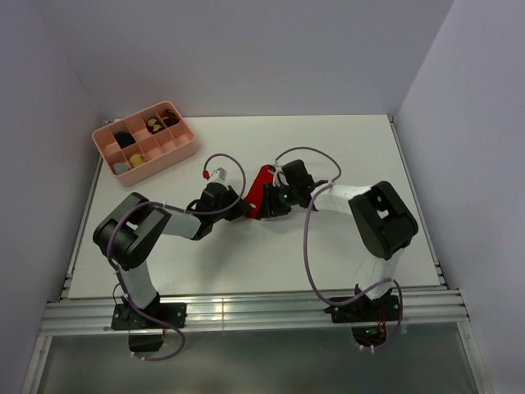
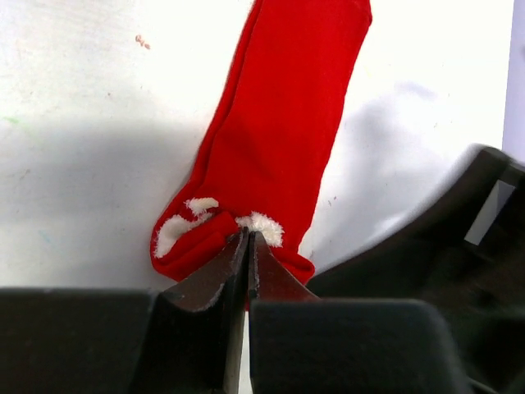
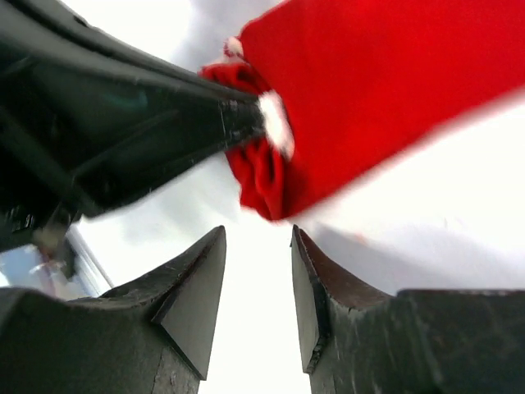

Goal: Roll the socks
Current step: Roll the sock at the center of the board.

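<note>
**Near end pinched; roll barely begun**

The socks [image 2: 287, 123] lie flat as one red strip near the middle of the surface [image 1: 353, 156], running from near to far and slanting a little to the right at the far end. The near end, where white fluff shows, is pinched in the left tool [image 2: 248, 246], whose jaws are pressed almost together on a small fold of cloth. The right tool [image 3: 258, 275] stands just right of that same end, its jaws partly apart and nothing held between them.

The roll is judged to be barely begun, since only the near end is bunched. For a tight roll, the pinched end should be turned over onto the strip and carried toward the far end, with the cloth ahead kept flat. The free tool could be set on the other corner of the end, so that both layers are turned together. Little cloth seems to be caught, so a sharp pull may let it slip.

The two tools are crowded at the near end, and care is needed that they are not knocked together. Bare surface is seen beyond the far end of the socks, so room for rolling forward is available. The pink tray [image 1: 160, 162] sits at the far left, well apart from the work.
</note>
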Controlling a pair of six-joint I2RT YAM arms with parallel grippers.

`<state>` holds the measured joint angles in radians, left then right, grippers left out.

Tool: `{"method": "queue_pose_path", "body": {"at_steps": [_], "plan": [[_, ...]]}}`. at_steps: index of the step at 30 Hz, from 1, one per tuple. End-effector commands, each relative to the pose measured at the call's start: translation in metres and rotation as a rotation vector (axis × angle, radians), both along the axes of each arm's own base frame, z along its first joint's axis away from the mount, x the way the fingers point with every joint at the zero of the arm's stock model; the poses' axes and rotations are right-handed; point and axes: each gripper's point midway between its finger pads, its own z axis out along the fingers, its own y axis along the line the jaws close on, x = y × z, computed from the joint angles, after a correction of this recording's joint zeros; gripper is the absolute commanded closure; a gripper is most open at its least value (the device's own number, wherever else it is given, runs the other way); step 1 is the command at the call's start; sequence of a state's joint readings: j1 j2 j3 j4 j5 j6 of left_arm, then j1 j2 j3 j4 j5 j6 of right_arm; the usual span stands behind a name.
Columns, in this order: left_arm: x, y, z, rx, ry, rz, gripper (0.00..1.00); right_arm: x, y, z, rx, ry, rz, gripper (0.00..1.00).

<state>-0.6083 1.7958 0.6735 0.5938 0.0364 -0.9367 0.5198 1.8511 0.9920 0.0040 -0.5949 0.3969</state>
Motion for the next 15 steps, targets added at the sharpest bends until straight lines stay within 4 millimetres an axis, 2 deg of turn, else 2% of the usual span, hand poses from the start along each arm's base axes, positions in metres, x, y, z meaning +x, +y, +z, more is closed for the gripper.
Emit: {"method": "queue_pose_path", "body": {"at_steps": [1, 2, 3, 5, 6, 8, 13, 15], "plan": [[-0.014, 0.011, -0.035, 0.109, 0.103, -0.024, 0.91, 0.011, -0.025, 0.02, -0.121, -0.177, -0.074, 0.55], [-0.014, 0.009, -0.034, 0.107, 0.104, -0.032, 0.91, 0.015, -0.028, 0.024, -0.132, -0.231, -0.082, 0.54], [-0.013, 0.008, -0.034, 0.107, 0.103, -0.037, 0.91, 0.019, -0.03, 0.042, -0.118, -0.309, -0.103, 0.54], [-0.014, 0.006, -0.035, 0.105, 0.11, -0.051, 0.91, 0.023, -0.038, 0.046, -0.127, -0.449, -0.141, 0.55], [-0.013, 0.005, -0.034, 0.103, 0.107, -0.052, 0.91, 0.025, -0.04, 0.064, -0.102, -0.534, -0.167, 0.54], [-0.015, 0.004, -0.035, 0.107, 0.113, -0.066, 0.92, 0.022, -0.039, 0.063, -0.114, -0.617, -0.149, 0.52], [-0.013, 0.001, -0.032, 0.118, 0.111, -0.087, 0.92, 0.022, -0.026, 0.056, -0.142, -0.701, -0.076, 0.48], [-0.014, 0.001, -0.031, 0.132, 0.115, -0.097, 0.92, 0.018, -0.014, 0.054, -0.155, -0.725, -0.039, 0.48]]}}
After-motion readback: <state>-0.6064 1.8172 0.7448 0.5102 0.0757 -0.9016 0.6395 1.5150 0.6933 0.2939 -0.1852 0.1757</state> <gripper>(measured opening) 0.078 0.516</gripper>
